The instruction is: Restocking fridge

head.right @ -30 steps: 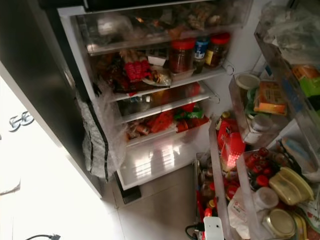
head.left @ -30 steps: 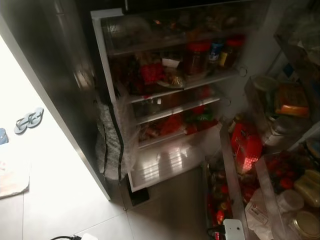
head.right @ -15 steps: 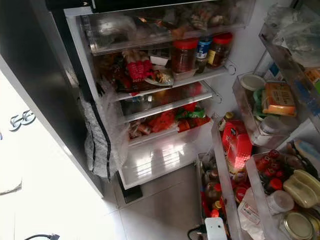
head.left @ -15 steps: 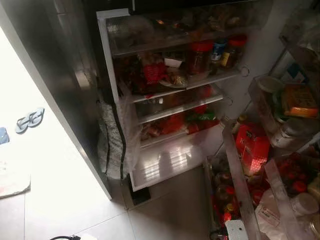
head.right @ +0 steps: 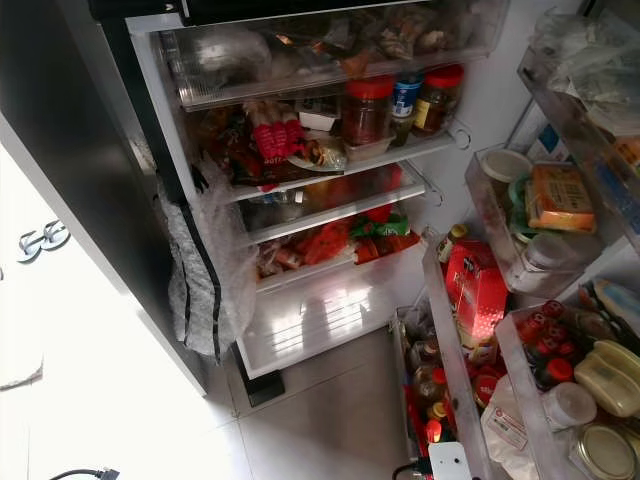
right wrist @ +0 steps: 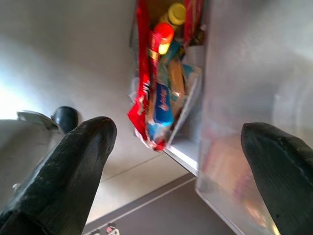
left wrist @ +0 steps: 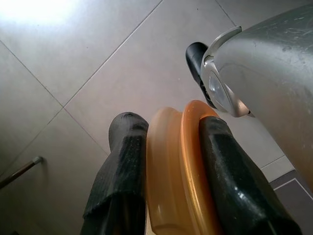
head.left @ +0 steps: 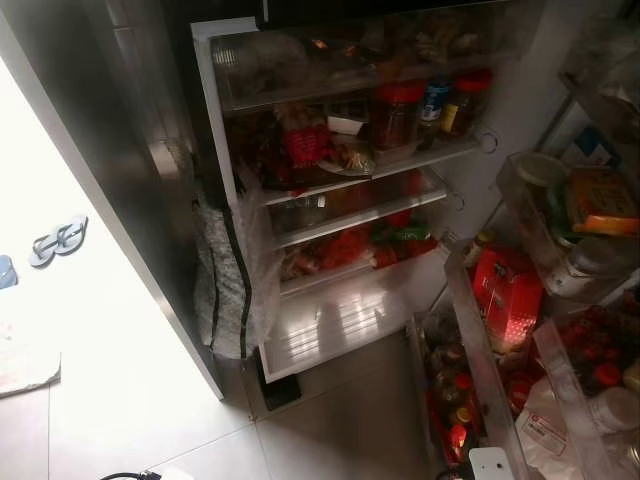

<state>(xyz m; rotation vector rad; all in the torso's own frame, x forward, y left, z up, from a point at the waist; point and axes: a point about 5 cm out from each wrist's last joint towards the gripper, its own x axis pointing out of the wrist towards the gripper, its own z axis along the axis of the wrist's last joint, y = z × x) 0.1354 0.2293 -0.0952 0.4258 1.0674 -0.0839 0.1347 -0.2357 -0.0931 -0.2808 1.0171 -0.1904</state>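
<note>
Above floor tiles (left wrist: 98,63), left fingers (left wrist: 122,166) clamped on orange lid (left wrist: 178,171); right fingers (right wrist: 73,161) spread wide.

Pale tiled floor (head.left: 330,430) glares with bright light beside a pair of sandals (head.left: 58,241).

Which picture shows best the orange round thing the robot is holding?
The left wrist view. There the orange round thing sits edge-on between the left gripper fingers, which pinch it over the floor tiles. I cannot make it out in the two eye views.
</note>
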